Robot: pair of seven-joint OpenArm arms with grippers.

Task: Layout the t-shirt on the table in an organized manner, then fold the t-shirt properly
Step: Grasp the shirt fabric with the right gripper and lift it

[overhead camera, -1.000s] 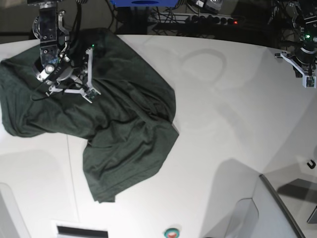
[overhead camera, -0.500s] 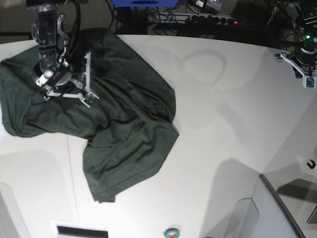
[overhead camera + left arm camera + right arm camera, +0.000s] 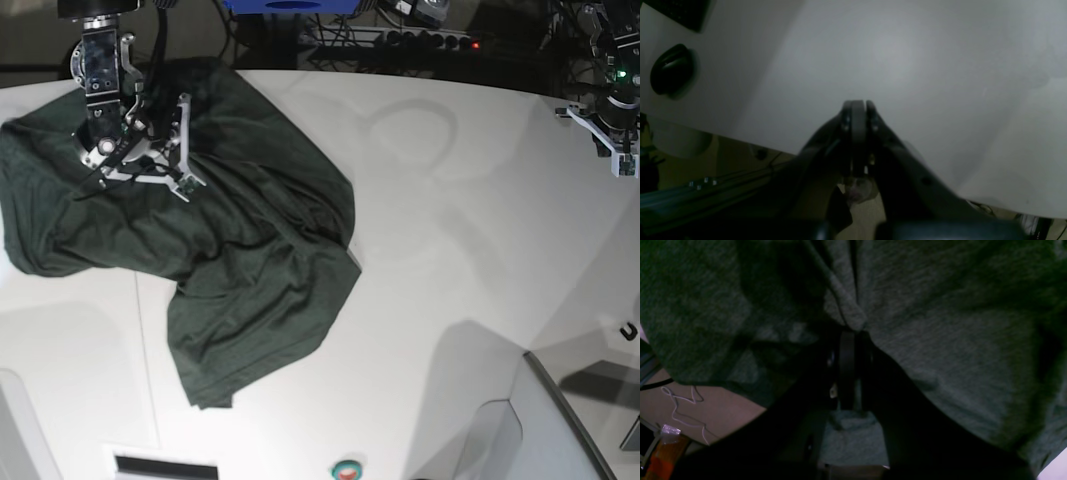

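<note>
One shirt (image 3: 200,250), dark green, lies crumpled on the left half of the table (image 3: 450,250), bunched and overlapping itself, a lobe trailing toward the near edge. Judged soft, thin and light: it will drape and sag from any single pinch, drag wrinkles along, and slide easily on the smooth top. Best grabbed at hem corners, shoulders or sleeve edges, two points at once, so it spreads flat; a mid-panel pinch only tents it.

Right gripper (image 3: 135,170) sits on the shirt's far-left part, jaws pressed together. Base view can't show whether cloth is caught. The right wrist view does: a ridge of fabric (image 3: 846,311) gathers into the fingertips (image 3: 847,350), so it's pinching a fold of the shirt, mid-cloth rather than at an edge as far as I can tell.

Left gripper (image 3: 615,150) is at the far right edge, well apart from the shirt. Left wrist view shows its jaws (image 3: 858,113) closed on nothing, bare white table below; the shirt isn't visible there.
</note>
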